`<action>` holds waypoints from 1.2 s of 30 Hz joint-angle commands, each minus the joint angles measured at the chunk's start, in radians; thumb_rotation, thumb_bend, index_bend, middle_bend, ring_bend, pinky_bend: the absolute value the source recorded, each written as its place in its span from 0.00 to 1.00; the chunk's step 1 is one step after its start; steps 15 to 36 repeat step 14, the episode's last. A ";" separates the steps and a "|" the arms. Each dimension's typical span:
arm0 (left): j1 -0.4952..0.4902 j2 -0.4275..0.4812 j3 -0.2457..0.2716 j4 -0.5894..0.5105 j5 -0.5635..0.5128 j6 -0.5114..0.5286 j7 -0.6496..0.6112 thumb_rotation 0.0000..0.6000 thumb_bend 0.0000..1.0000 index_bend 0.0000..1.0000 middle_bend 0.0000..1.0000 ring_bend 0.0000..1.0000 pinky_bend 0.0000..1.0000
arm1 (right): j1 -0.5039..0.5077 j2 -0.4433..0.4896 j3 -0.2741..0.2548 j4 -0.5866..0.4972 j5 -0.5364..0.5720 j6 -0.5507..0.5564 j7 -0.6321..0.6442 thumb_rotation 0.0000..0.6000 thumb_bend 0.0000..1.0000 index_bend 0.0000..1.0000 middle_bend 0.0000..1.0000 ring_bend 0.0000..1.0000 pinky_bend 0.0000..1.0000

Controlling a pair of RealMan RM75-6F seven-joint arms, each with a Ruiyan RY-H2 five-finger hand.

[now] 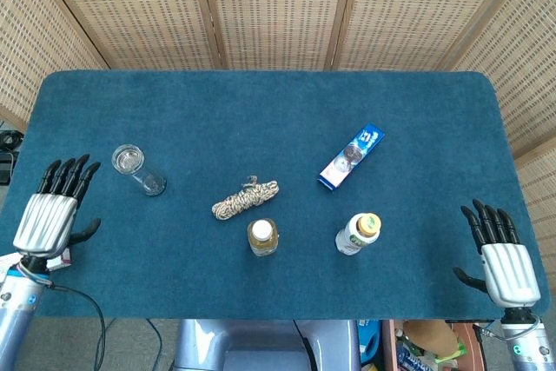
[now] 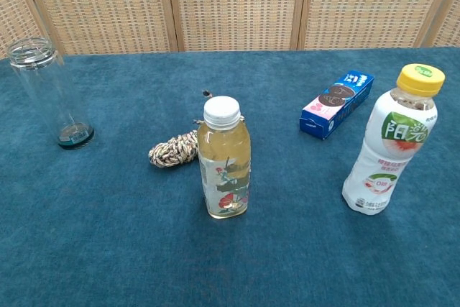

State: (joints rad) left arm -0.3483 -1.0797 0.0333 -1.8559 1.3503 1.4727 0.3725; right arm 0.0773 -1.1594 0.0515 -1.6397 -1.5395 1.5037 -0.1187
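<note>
My left hand [image 1: 50,211] hovers at the table's front left corner, fingers spread and empty, a good way left of the clear glass jar [image 1: 137,169] [image 2: 49,91], which stands upright without a lid. At the front right corner my right hand [image 1: 502,258] is open and holds nothing; the nearest thing to it is the yellow-capped white bottle [image 1: 359,234] [image 2: 392,150]. A white-capped bottle of pale yellow drink [image 1: 262,237] [image 2: 224,157] stands near the front middle. Neither hand shows in the chest view.
A coil of braided rope [image 1: 245,198] [image 2: 174,150] lies just behind the white-capped bottle. A blue biscuit box [image 1: 351,156] [image 2: 338,103] lies flat right of centre. The blue-covered table [image 1: 261,110] is backed by woven screens [image 1: 278,6].
</note>
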 commanded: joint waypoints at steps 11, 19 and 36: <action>0.176 -0.116 0.097 0.147 0.122 0.113 0.069 1.00 0.29 0.00 0.00 0.00 0.00 | -0.001 -0.011 0.002 0.010 -0.008 0.009 -0.007 1.00 0.02 0.00 0.00 0.00 0.03; 0.187 -0.111 0.090 0.150 0.132 0.117 0.059 1.00 0.29 0.00 0.00 0.00 0.00 | 0.000 -0.012 0.001 0.013 -0.008 0.005 -0.007 1.00 0.02 0.00 0.00 0.00 0.03; 0.187 -0.111 0.090 0.150 0.132 0.117 0.059 1.00 0.29 0.00 0.00 0.00 0.00 | 0.000 -0.012 0.001 0.013 -0.008 0.005 -0.007 1.00 0.02 0.00 0.00 0.00 0.03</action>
